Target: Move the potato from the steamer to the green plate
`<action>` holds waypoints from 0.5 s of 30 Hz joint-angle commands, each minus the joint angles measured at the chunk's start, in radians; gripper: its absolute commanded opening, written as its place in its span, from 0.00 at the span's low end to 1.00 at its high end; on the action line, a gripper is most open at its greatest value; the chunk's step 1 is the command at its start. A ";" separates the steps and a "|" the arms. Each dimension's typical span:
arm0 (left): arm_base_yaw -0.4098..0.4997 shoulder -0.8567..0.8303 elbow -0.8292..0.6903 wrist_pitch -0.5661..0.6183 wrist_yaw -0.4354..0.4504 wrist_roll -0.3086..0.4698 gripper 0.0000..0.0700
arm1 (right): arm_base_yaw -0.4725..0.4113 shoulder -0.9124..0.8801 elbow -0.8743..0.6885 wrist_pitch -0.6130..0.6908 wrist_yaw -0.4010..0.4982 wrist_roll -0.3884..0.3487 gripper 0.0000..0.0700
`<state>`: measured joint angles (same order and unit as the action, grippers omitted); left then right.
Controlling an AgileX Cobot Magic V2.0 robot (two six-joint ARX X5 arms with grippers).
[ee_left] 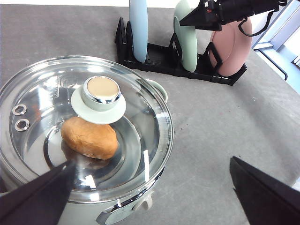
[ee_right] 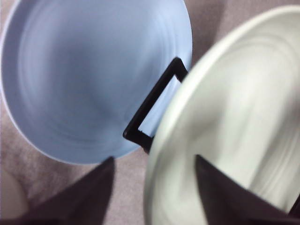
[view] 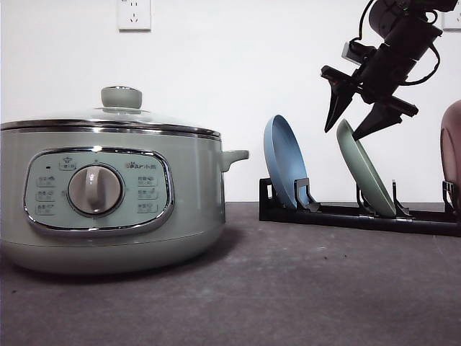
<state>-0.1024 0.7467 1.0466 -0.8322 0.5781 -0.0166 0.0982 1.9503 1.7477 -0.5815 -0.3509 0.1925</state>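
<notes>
The right hand [view: 356, 115] is hanging in the upper right of the front view with its fingers partly open, straddling the top rim of the green plate [view: 364, 169], which is standing on edge in the black rack [view: 346, 215] at the right of the frame. By my reading, the step in hand is fetching that plate out of the rack, well ahead of any move on the potato [ee_left: 90, 137], which is sitting inside the steamer [view: 108, 194] under its closed glass lid [ee_left: 84, 126] at the lower left of the left wrist view. The next move is calling for the fingers to close on the rim and lift the plate clear of its slot without knocking the neighbours. The left hand [ee_left: 150, 194] is waiting above the steamer, its fingers spread and pinching nothing. Counting: one potato, one steamer with one lid, one rack, and three plates in it, namely one blue plate [view: 284, 169], one green and one pink plate [ee_left: 232, 49], all on the grey worktop [view: 288, 288].
</notes>
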 commanded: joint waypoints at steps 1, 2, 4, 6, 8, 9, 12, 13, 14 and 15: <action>-0.002 0.005 0.026 0.010 0.005 0.005 0.96 | 0.004 0.019 0.028 0.010 0.007 0.011 0.28; -0.002 0.005 0.026 0.010 0.005 0.005 0.96 | 0.004 0.019 0.028 0.008 0.008 0.010 0.24; -0.002 0.005 0.026 0.010 0.006 0.005 0.96 | 0.004 0.019 0.028 0.005 0.010 0.010 0.18; -0.002 0.005 0.026 0.010 0.005 0.005 0.96 | 0.004 0.019 0.028 0.005 0.011 0.010 0.11; -0.002 0.005 0.026 0.010 0.006 0.005 0.96 | 0.004 0.019 0.028 0.006 0.011 0.010 0.02; -0.002 0.005 0.026 0.010 0.006 0.005 0.96 | 0.004 0.019 0.028 0.005 0.011 0.011 0.01; -0.002 0.005 0.026 0.010 0.005 0.005 0.96 | 0.004 0.018 0.028 0.006 0.010 0.011 0.01; -0.002 0.005 0.026 0.010 0.005 0.005 0.96 | 0.004 0.017 0.028 0.007 0.010 0.011 0.01; -0.002 0.005 0.026 0.010 0.005 0.005 0.96 | 0.004 0.015 0.029 0.008 0.008 0.011 0.01; -0.002 0.005 0.026 0.010 0.005 0.005 0.96 | 0.004 0.011 0.030 0.009 0.005 0.011 0.01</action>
<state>-0.1024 0.7467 1.0466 -0.8322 0.5781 -0.0166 0.1020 1.9503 1.7492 -0.5838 -0.3412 0.2013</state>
